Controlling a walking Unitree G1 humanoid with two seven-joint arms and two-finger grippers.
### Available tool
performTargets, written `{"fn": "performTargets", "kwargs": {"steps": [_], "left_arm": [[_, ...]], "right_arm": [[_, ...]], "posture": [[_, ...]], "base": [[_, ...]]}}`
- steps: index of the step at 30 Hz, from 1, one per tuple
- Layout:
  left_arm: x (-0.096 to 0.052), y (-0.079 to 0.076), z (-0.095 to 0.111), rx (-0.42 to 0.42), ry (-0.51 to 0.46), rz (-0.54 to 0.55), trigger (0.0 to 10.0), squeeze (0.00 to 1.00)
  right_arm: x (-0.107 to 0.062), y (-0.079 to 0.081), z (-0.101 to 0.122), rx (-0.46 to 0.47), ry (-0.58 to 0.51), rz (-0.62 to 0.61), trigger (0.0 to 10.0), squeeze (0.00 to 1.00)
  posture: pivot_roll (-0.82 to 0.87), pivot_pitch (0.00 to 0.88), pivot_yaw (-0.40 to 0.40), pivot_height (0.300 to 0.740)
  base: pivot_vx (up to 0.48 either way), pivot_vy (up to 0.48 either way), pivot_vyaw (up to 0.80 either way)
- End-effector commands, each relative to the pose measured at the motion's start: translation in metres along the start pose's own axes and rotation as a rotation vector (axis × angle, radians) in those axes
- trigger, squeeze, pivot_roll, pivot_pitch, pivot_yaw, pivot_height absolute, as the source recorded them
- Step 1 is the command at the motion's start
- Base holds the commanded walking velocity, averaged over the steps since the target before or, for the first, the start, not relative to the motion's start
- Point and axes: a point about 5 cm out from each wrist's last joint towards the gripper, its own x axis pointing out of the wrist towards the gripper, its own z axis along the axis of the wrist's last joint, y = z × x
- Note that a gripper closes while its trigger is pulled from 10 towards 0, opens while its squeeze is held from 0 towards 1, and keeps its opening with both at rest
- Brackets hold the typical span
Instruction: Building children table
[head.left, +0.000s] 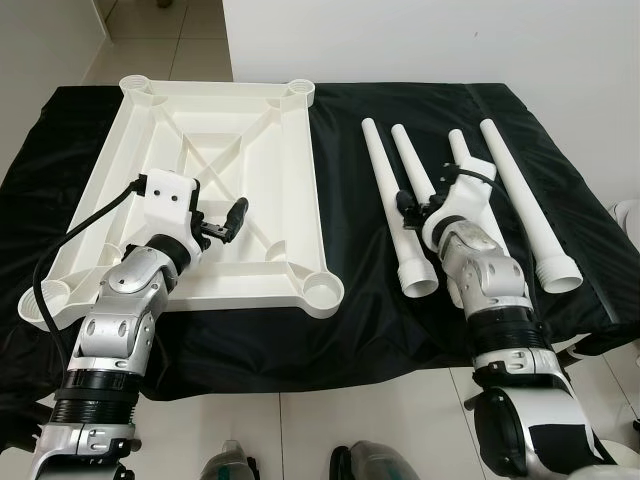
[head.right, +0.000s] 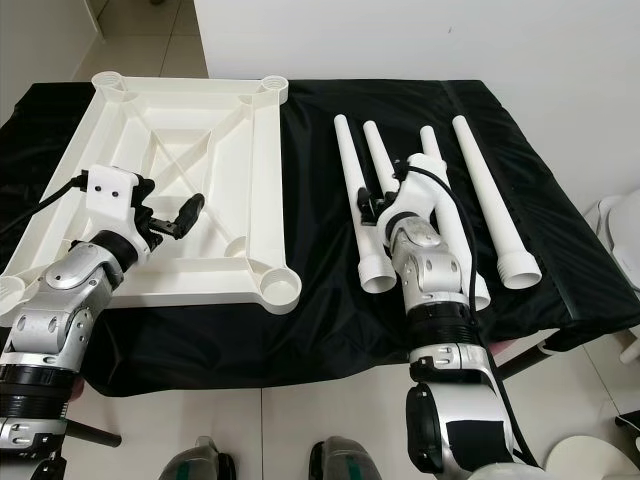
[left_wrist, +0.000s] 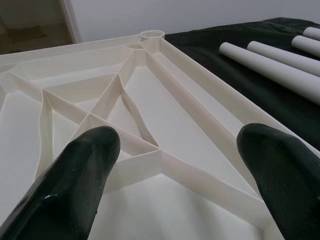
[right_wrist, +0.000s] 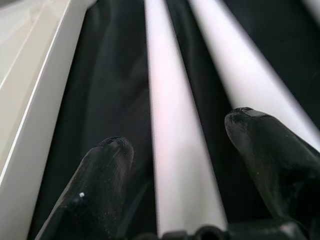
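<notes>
White plastic parts of a children's table lie on a counter (head.left: 560, 190) draped in black cloth (head.left: 350, 300). The tabletop (head.left: 260, 140) rests upside down, its crossed ribs and four corner sockets facing up. The left hand (head.left: 225, 222) hovers over the near half of that ribbed underside, its black fingers (left_wrist: 75, 185) spread wide and holding nothing, with the diagonal ribs just ahead of the fingertips. Four tapered table legs (head.left: 520, 195) lie side by side on the cloth beyond the tabletop's edge, wide ends toward the robot. The right hand (head.left: 408, 205) is down among these legs, its fingers (right_wrist: 100, 180) parted to either side of the second leg (head.left: 412, 180) from the tabletop; the leg runs between them, but whether they touch it cannot be told. The first leg (head.left: 385, 190) lies just beside that hand, on the tabletop side. A black cable (head.left: 70, 250) loops from the left wrist toward the counter's near edge.
</notes>
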Motion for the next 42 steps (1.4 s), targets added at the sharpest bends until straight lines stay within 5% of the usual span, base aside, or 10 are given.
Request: {"fn": "performTargets", "kwargs": {"steps": [1, 20, 31, 32, 33, 42], "left_arm": [[-0.001, -0.003, -0.001, 0.002, 0.011, -0.021, 10.0, 0.0], [-0.001, -0.008, -0.001, -0.028, 0.009, -0.003, 10.0, 0.0], [0.0, -0.004, 0.002, -0.026, 0.008, 0.003, 10.0, 0.0], [0.0, -0.003, 0.002, -0.026, 0.007, 0.005, 10.0, 0.0], [0.0, -0.003, 0.002, -0.026, 0.007, 0.006, 10.0, 0.0], [0.0, 0.001, 0.005, -0.019, 0.005, 0.016, 10.0, 0.0]], "right_arm": [[0.001, 0.003, 0.0, -0.005, 0.032, 0.024, 10.0, 0.0], [-0.003, 0.01, -0.035, 0.149, 0.338, 0.058, 10.0, 0.0], [-0.006, 0.015, -0.053, 0.155, 0.44, 0.074, 10.0, 0.0], [-0.006, 0.016, -0.053, 0.174, 0.454, 0.08, 4.2, 0.0], [-0.006, 0.017, -0.053, 0.178, 0.454, 0.078, 0.0, 0.0], [-0.006, 0.02, -0.052, 0.206, 0.45, 0.083, 0.0, 0.0]], "posture": [[-0.11, 0.0, -0.008, 0.74], [-0.12, 0.0, -0.013, 0.74], [-0.12, 0.0, -0.009, 0.74], [-0.12, 0.0, -0.003, 0.74], [-0.12, 0.0, -0.001, 0.74], [-0.11, 0.007, -0.003, 0.74]], "base": [[0.0, 0.0, 0.0], [0.0, 0.0, 0.0], [0.0, 0.0, 0.0], [0.0, 0.0, 0.0], [0.0, 0.0, 0.0], [0.0, 0.0, 0.0]]}}
